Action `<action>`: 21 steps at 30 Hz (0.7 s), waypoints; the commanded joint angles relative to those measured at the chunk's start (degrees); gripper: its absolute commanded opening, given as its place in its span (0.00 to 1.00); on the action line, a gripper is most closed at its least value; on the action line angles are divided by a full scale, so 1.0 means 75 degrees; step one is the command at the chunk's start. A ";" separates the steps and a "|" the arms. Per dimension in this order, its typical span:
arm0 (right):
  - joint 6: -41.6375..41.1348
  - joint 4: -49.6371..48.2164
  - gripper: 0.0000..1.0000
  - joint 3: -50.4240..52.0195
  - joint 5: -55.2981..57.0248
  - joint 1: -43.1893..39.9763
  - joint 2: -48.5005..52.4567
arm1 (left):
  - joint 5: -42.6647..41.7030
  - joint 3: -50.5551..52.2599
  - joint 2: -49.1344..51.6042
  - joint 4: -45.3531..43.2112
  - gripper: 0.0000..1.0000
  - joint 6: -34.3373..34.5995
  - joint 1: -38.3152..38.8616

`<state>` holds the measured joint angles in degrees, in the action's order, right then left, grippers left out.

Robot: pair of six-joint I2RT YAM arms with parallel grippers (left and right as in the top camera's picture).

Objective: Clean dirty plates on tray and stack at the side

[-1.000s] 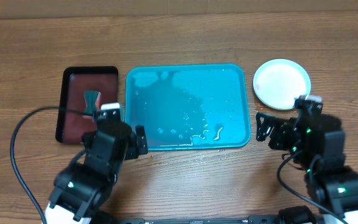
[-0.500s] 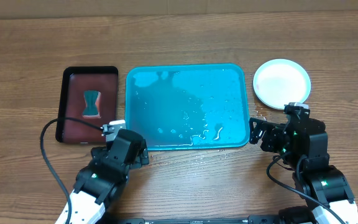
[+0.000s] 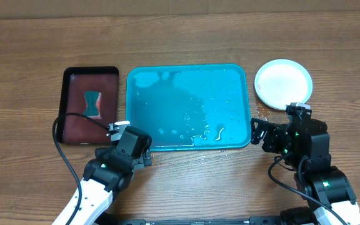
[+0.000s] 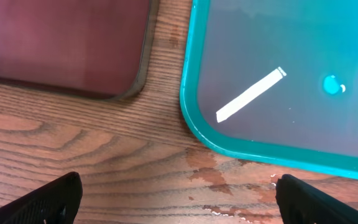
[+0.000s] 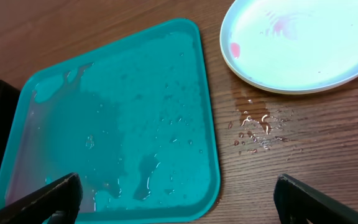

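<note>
Overhead, the turquoise tray (image 3: pixel 189 106) lies at the middle of the wood-grain bench (image 3: pixel 180 37). It holds no plates, and its floor is beaded and pooled with water, mostly toward the front edge. The plates (image 3: pixel 283 84) sit on the bench just beyond the tray's far right corner, apart from its rim. From above they read as one pale round disc, so how many are stacked there cannot be told. The right wrist view shows faint red smears on the top plate's pale face. It also shows a scatter of water drops (image 5: pixel 253 127) on the wood between plate and tray. Left of the turquoise tray, separated by a narrow strip of bench, is a smaller black tray (image 3: pixel 89 105) with a dark red inside. A small teal hourglass-shaped piece (image 3: pixel 92 104) lies in it. The left arm (image 3: pixel 105 175) reaches in low at the tray's near left corner, and its jaws stand wide apart with nothing between them. The left wrist view looks down on that rounded corner and a damp stain (image 4: pixel 229 180) on the wood beside it. The right arm (image 3: pixel 311 162) points its jaws toward the tray's near right corner, likewise spread wide and empty. A black cable (image 3: pixel 60 134) loops from the left arm across the front of the black tray.
</note>
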<state>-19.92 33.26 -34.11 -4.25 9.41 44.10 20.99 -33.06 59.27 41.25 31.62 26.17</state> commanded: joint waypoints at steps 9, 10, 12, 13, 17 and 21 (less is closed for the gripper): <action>-0.0035 0.0000 1.00 -0.0047 -0.0041 0.0029 -0.0032 | -0.0003 0.0023 0.0297 -0.0020 1.00 0.0163 0.0015; -0.0035 0.0003 1.00 -0.0047 -0.0041 0.0029 -0.0032 | -0.0003 0.0023 0.0297 -0.0020 1.00 0.0160 0.0015; -0.0035 0.0000 1.00 -0.0047 -0.0041 0.0029 -0.0032 | -0.0006 0.0023 0.0297 -0.0020 1.00 0.0163 0.0015; -0.0035 0.0000 1.00 -0.0047 -0.0041 0.0029 -0.0032 | -0.0006 0.0023 0.0297 -0.0020 1.00 0.0160 0.0015; -0.0035 0.0003 1.00 -0.0047 -0.0041 0.0029 -0.0032 | -0.0003 0.0023 0.0297 -0.0023 1.00 0.0160 0.0015; -0.0038 0.0000 1.00 -0.0047 -0.0041 0.0029 -0.0032 | -0.0003 0.0023 0.0297 -0.0023 1.00 0.0163 0.0015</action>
<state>-19.92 33.47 -34.11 -4.25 9.43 44.10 20.99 -33.06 61.19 41.25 31.62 26.17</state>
